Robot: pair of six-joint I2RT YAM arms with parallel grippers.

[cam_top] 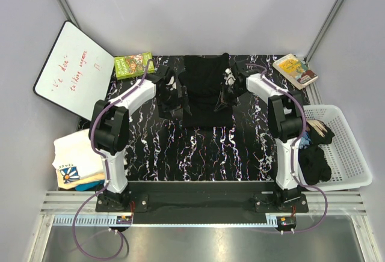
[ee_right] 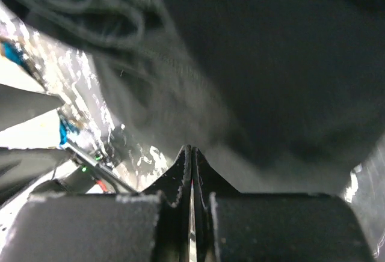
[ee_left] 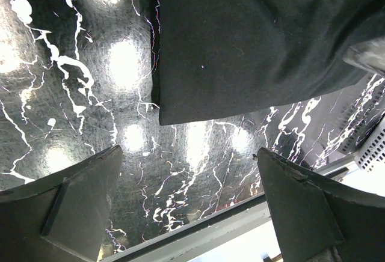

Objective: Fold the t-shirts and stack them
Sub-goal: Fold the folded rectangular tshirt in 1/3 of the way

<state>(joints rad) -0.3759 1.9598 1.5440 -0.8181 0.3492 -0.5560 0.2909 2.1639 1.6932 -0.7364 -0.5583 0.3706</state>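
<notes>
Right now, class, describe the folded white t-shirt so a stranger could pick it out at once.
Find the black white-veined table; at its left edge, nearer than the white whiteboard with red writing, lies a folded white cloth t-shirt. Its blue-and-yellow square print sets it apart from the plain black cloth t-shirt spread at the table's far middle.

Robot lab cell, grey partition walls (cam_top: 198,9), aluminium base rail (cam_top: 66,203), whiteboard (cam_top: 72,70)
</notes>
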